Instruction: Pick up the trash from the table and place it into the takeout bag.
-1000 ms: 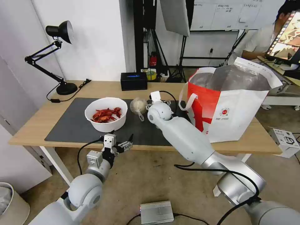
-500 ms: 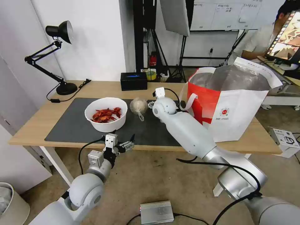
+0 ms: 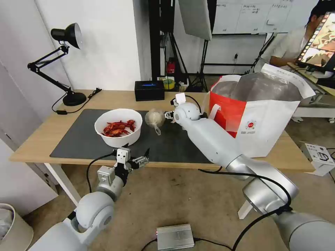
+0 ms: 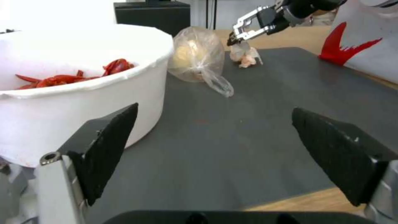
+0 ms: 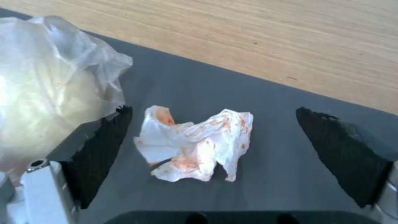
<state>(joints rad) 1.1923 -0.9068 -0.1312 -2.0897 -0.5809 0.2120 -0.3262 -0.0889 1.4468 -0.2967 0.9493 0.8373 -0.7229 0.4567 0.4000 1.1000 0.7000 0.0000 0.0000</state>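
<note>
Crumpled tissue (image 5: 195, 148) between released right tool (image 5: 213, 155) pads; bowl (image 3: 118, 127) of probably crayfish shells (image 3: 118, 128).

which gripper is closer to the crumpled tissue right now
Right. The right gripper hangs open directly above the crumpled tissue on the mat, beside the knotted clear bag. The left gripper sits open off the table's near edge, well short of it.
</note>
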